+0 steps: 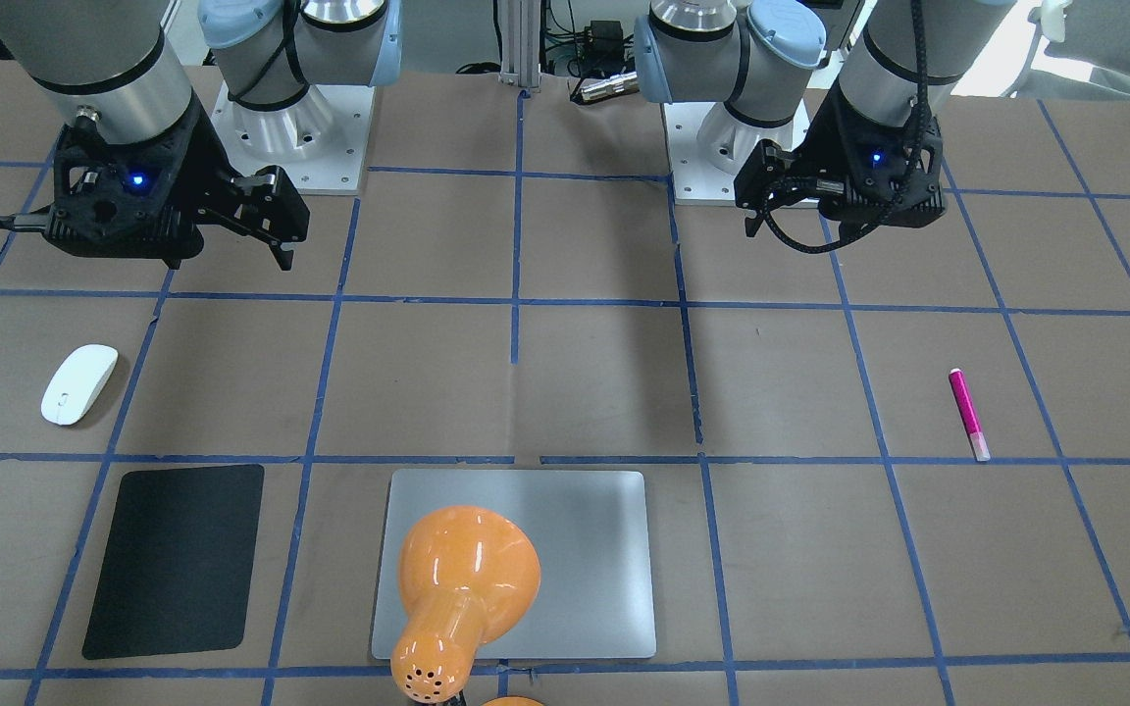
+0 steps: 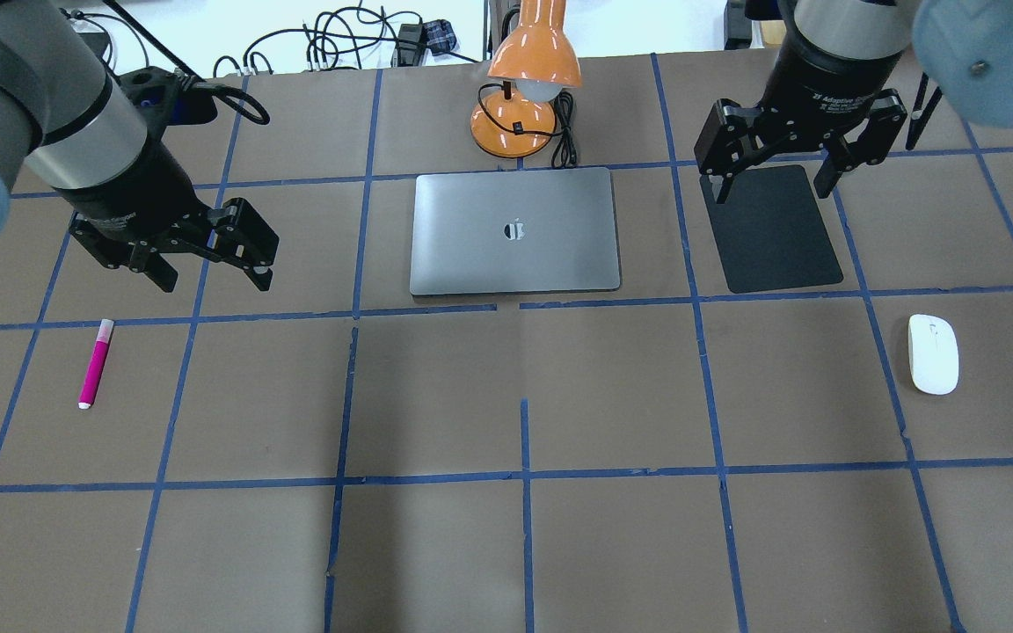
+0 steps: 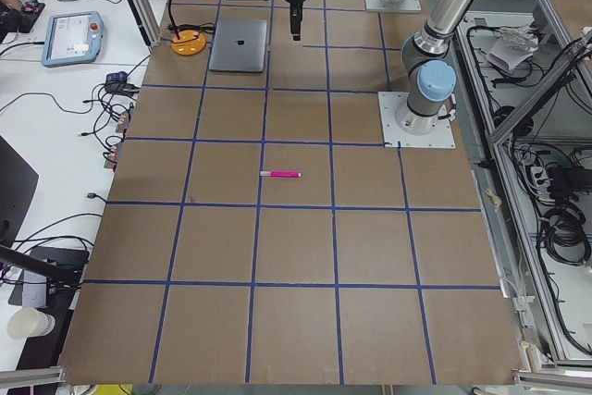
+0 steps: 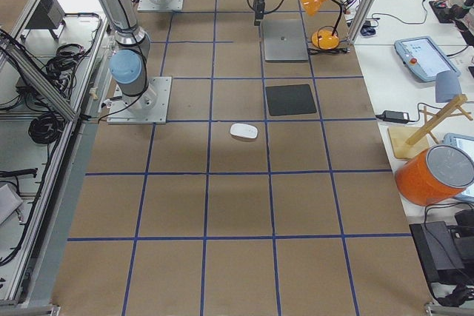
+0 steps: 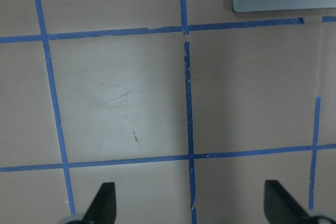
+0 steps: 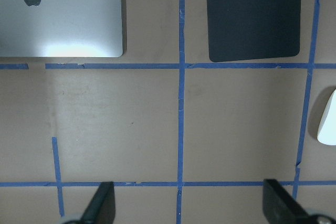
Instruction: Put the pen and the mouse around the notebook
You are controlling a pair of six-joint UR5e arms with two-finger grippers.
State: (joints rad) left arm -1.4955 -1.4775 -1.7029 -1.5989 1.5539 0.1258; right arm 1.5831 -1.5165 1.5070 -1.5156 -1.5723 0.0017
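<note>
Since neither object has been lifted, the task looks to be at its very start. Nearest the robot, the pen (image 2: 93, 363) lies flat on the table (image 2: 524, 545) far out on the left, and the mouse (image 2: 933, 353) sits far out on the right; both are well apart from the notebook (image 2: 515, 230). A little farther out, the left gripper (image 2: 214, 281) hangs above the table beyond the pen, fingers spread wide and holding nothing. The right gripper (image 2: 774, 192) hangs near the black mat (image 2: 775, 255), also spread and empty (its wrist view shows only the mouse's edge). Farthest, the closed notebook lies flat, the mat to its right, with an orange lamp (image 2: 533, 53) behind. Both pickups and both placements remain.
</note>
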